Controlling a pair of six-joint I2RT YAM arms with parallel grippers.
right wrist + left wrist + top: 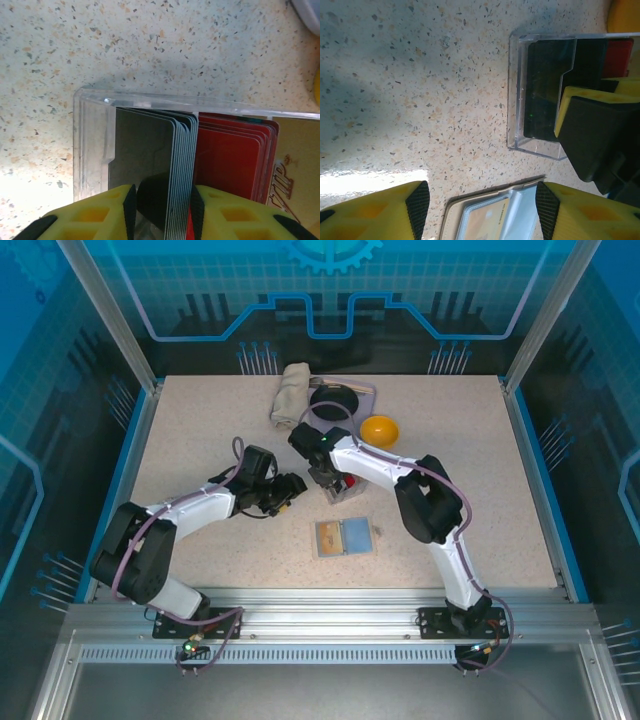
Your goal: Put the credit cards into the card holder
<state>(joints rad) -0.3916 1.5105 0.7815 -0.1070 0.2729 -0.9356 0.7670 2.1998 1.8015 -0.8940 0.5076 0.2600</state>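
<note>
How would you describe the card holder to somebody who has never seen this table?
Look at the speckled table, at the middle of its near part. The card holder lies there open and flat, closer to the near edge than the clear box of upright credit cards. Unlike that box, it is a thin wallet, cream at the edge and grey-blue inside.

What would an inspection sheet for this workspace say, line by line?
Surface: speckled table, no spills seen.
Job's things: card holder open flat, tan card inside; cards upright in clear box.
Clutter: towel, yellow round object, black round item.
Grippers: left gripper open, left of card holder; right gripper astride some cards, grip unclear.
Cables: purple cables along arms, no snag seen.
Surroundings: blue panels, metal rail.
</note>
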